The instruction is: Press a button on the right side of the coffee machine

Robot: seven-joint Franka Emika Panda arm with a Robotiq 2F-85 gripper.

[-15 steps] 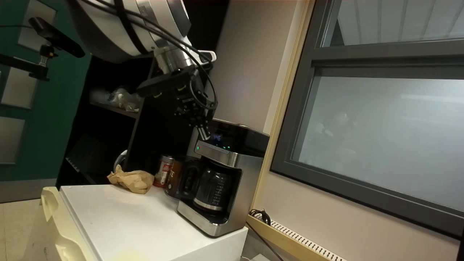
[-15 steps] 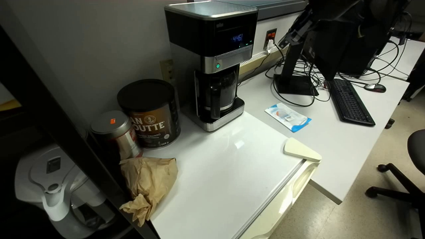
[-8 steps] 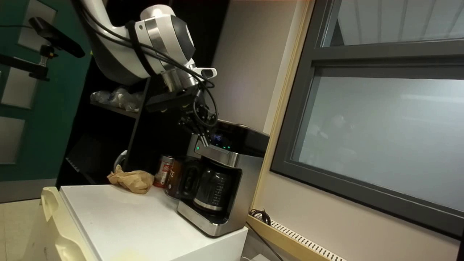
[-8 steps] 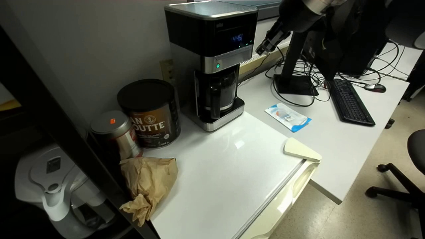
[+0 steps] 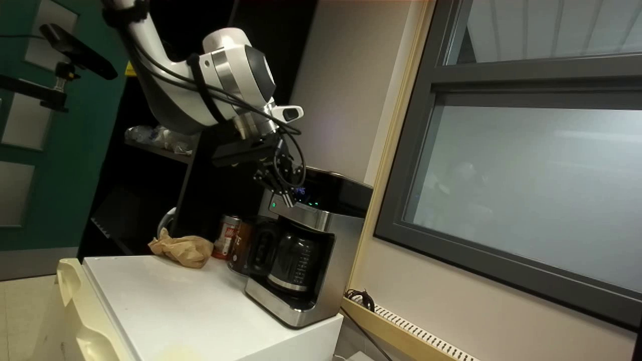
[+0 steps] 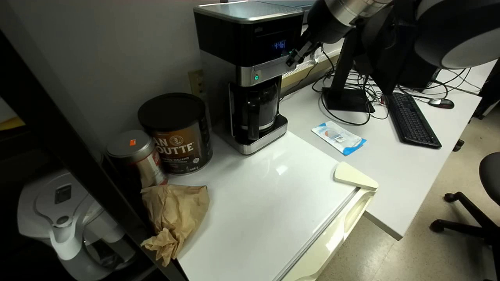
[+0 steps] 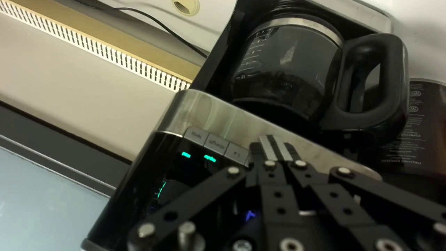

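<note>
The coffee machine stands on a white surface, with a black top, silver front band and dark glass carafe. It also shows in an exterior view with a lit clock and a green-lit button. In the wrist view, the machine's silver band carries a row of small grey buttons with green lights below. My gripper is shut and empty, its fingertips just right of that row there. It shows before the front panel in both exterior views. I cannot tell whether it touches.
A large brown can, a small can and a crumpled paper bag stand beside the machine. A wall and window frame are close on its other side. A monitor stand, cables and keyboard are on the adjoining desk.
My gripper has moved down and closer to the coffee machine's front panel; its tips now overlap the panel in both exterior views. The coffee machine has not moved.
</note>
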